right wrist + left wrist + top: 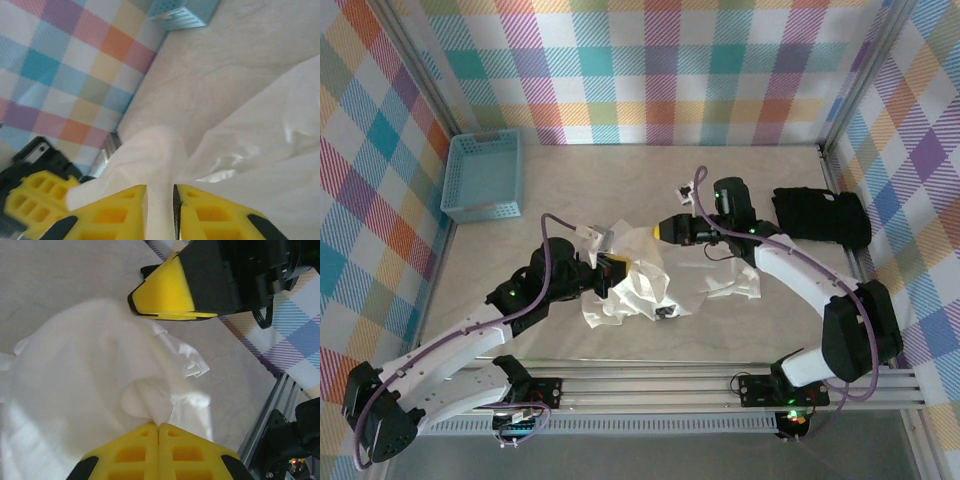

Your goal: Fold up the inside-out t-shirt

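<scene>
Both arms bend inward, tips nearly meeting mid-table. Left gripper (158, 426) is clenched on a peak of the one white t-shirt (642, 292), which lies crumpled there. Right gripper (159, 192) has cloth in a slim gap, can't tell if it's gripping. One blue basket (482, 176), one black garment (820, 216).

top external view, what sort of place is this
Probably a robot lab test cell: a table boxed in by plaid panels on an aluminium frame, with a white t-shirt and blue basket.
</scene>
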